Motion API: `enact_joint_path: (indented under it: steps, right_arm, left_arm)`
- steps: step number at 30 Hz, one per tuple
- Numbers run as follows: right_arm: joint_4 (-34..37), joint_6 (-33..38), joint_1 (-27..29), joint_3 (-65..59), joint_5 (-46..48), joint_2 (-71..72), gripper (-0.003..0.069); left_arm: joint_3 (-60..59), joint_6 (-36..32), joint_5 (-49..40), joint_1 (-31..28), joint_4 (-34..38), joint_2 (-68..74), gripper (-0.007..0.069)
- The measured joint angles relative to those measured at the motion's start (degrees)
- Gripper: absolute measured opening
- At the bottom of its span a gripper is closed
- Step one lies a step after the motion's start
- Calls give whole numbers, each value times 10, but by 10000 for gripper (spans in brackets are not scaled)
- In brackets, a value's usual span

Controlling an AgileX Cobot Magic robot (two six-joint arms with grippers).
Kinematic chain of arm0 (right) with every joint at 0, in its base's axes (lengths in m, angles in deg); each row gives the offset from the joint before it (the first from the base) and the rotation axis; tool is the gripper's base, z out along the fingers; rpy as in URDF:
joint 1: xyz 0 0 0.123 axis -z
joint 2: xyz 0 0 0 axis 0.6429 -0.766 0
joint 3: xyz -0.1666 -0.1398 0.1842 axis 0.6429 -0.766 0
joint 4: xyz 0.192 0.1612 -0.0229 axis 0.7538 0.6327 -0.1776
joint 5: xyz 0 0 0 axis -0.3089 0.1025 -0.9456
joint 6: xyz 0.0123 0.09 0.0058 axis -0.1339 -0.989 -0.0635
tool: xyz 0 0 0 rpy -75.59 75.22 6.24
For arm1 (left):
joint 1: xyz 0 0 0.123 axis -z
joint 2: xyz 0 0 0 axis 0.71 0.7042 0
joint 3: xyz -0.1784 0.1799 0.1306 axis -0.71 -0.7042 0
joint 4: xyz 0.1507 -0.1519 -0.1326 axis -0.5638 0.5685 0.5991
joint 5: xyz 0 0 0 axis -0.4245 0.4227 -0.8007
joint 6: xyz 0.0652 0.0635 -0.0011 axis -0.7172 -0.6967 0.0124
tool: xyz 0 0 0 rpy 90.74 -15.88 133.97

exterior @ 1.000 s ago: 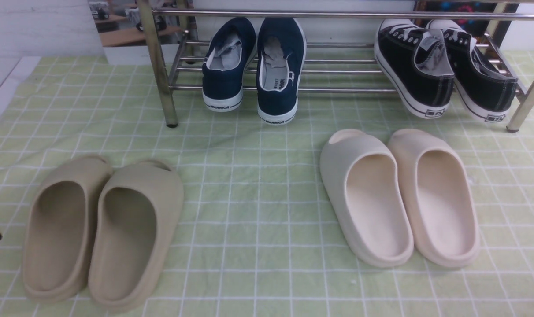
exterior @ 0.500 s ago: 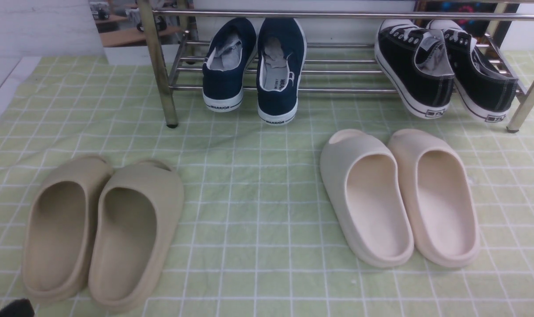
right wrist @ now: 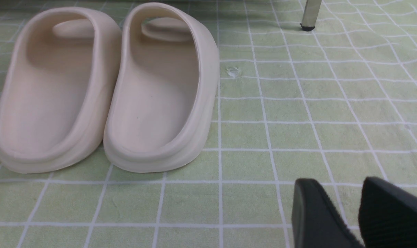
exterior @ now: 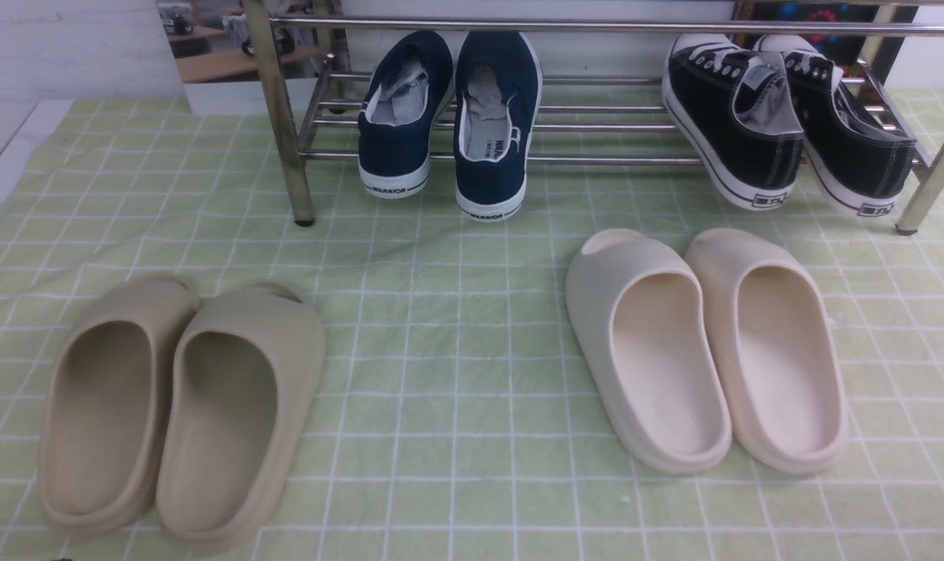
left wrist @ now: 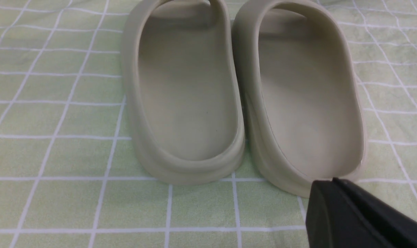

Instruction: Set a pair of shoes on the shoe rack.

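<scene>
Two navy slip-ons point(exterior: 449, 117) sit on the shoe rack point(exterior: 597, 125), side by side, left of the black sneakers point(exterior: 783, 117). Their long axes run front to back: toes point away from the robot, heels overhang the front bar. Risk, as a judgement: the right-hand shoe overhangs further, and a knock to the rack could slide it off. Left tool point(left wrist: 363, 213) is closed and empty near the beige slides point(left wrist: 243, 93); right tool point(right wrist: 358, 213) stands slightly apart, empty.

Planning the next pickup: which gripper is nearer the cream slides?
Right. The right gripper sits just in front of the cream slides; the left gripper is by the beige slides.
</scene>
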Motion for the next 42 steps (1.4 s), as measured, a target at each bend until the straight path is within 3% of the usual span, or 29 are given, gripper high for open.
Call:
enact_joint_path:
  steps: [42]
  right_arm:
    - [0,0,0,0,0,0,239]
  left_arm:
    - [0,-3,0,0,4,0,-1]
